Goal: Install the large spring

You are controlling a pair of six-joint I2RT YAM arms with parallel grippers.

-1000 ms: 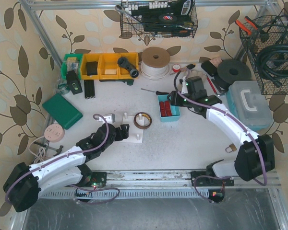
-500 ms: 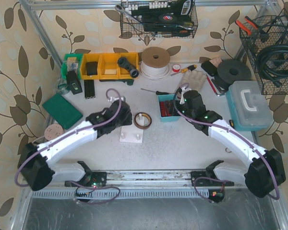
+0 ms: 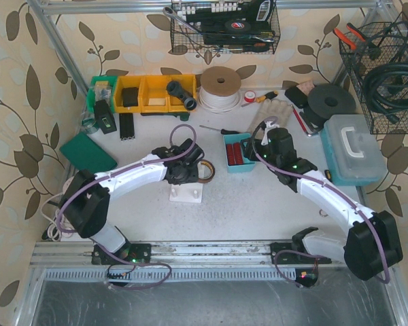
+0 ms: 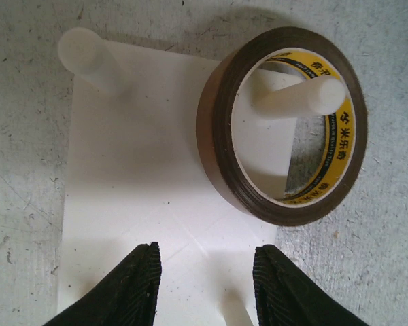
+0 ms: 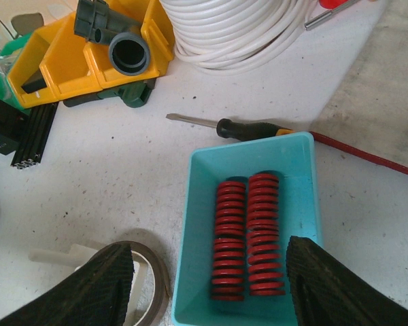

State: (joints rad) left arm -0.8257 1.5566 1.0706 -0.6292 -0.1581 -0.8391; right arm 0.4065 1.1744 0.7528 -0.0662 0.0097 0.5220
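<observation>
1. So the right gripper (image 5: 207,272) is spread wide over the blue bin (image 5: 183,272). Two red springs (image 5: 262,234) lie side by side in it, so it could pinch both, or the wrong one.
2. The left gripper (image 4: 205,272) gapes empty over the white base (image 4: 136,170). A tape roll (image 4: 217,136) rings the 2 o'clock peg (image 4: 306,98), so that peg's blocked.

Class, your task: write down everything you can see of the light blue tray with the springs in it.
The tray is a light blue, open-topped rectangular box, apparently plastic, sitting flat on the white table. Two red springs lie side by side along its length. A screwdriver lies just beyond its far rim; whether they touch is unclear. The right gripper hangs open above its near end.
</observation>
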